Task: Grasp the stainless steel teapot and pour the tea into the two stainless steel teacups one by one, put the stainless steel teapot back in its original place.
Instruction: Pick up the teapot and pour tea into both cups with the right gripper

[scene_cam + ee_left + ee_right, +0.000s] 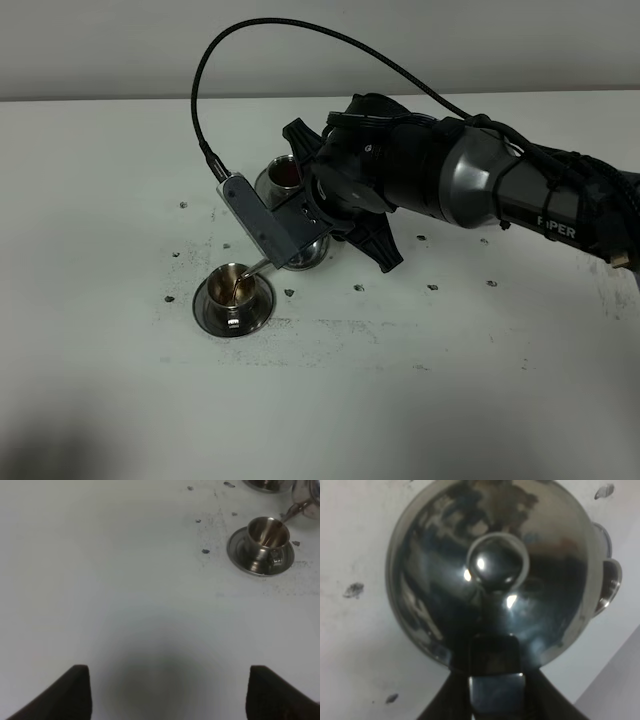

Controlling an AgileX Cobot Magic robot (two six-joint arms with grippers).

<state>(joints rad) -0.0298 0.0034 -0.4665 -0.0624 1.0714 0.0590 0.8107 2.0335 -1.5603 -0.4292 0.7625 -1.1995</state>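
The right jaws clench the teapot (490, 580). It hangs tipped over the counter (100, 200), its spout (257, 267) above the near cup (233, 295), and tea (236, 284) falls in. The left jaws are wide apart, holding nothing.

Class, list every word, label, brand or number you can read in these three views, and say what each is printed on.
"PIPER": white letters on the right arm, on its dark forearm casing.
No text shows on the stainless steel teapot or anywhere else.

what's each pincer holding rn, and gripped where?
Right pincer is shut on the teapot by its handle. Left pincer open, holding nothing.
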